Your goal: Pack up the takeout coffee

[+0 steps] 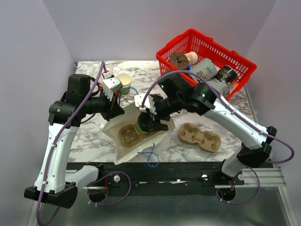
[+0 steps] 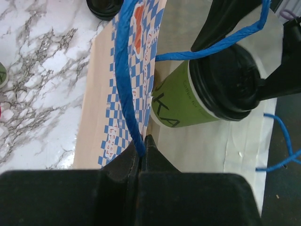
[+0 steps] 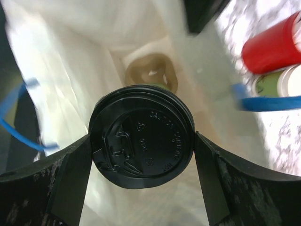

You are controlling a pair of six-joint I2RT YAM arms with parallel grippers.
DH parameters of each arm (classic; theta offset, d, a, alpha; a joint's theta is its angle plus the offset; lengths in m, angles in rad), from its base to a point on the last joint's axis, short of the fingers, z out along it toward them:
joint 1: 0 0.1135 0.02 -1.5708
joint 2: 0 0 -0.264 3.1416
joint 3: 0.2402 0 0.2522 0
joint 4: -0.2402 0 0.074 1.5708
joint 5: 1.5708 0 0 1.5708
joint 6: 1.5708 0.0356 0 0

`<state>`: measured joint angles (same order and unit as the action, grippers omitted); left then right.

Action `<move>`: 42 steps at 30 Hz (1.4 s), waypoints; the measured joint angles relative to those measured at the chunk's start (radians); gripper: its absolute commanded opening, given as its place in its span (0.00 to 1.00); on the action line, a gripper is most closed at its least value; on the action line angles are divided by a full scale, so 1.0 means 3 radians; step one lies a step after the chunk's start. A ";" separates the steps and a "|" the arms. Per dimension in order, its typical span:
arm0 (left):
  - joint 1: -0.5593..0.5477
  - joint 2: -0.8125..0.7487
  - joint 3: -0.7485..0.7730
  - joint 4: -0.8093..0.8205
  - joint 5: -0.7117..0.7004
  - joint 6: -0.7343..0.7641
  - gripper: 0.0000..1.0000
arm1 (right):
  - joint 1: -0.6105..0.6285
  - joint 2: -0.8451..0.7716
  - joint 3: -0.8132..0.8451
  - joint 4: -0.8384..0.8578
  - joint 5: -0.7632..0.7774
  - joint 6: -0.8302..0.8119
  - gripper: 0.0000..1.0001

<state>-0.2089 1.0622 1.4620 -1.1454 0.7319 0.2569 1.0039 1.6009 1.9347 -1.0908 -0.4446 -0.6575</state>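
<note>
Olive-green paper takeout coffee cup point(image 1: 142, 125) with its round black plastic lid point(image 3: 141, 141) hangs tilted in the right pincer point(image 1: 149, 120), whose two black fingers point(image 3: 70, 179) are clenched on opposite sides of the lid rim. It sits over the open mouth of a white paper bag point(image 1: 123, 149) that lies near the middle of the counter's near edge. Inside the bag is a brown pulp cup carrier point(image 1: 129, 134), with one empty socket point(image 3: 150, 75) showing just beyond the lid. Whether the cup's base touches the carrier cannot be told.

The left pincer point(image 2: 142, 150) is clenched on the bag's blue cord handle point(image 2: 124, 70), beside a blue-and-white chequered panel on the bag's side. A second brown pulp carrier point(image 1: 200, 136) rests right of the bag. A lidless paper cup point(image 1: 124, 81) stands toward the far edge, left of middle. A red plastic basket point(image 1: 221, 47) of containers fills the far right corner.
</note>
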 measured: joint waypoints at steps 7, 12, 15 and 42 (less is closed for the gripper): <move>-0.0086 0.0047 0.0018 0.0075 0.0010 -0.0075 0.00 | 0.0243 -0.0086 -0.0552 0.0037 0.0440 -0.0214 0.55; -0.0228 0.0107 0.0038 0.0075 -0.0067 -0.0117 0.00 | 0.0369 -0.0074 -0.0573 0.0055 0.0678 -0.0313 0.55; -0.0280 0.0106 0.0038 0.0076 -0.0117 -0.0140 0.00 | 0.0409 -0.0037 -0.0573 0.0056 0.0778 -0.0351 0.55; -0.0464 0.0020 -0.0235 0.0361 -0.0159 -0.0462 0.00 | 0.0427 0.0112 -0.1197 0.0421 0.1278 -0.0626 0.51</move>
<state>-0.3481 1.0683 1.3914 -1.0370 0.6842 0.1184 1.1320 1.6344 1.5757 -0.9646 -0.0612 -0.8452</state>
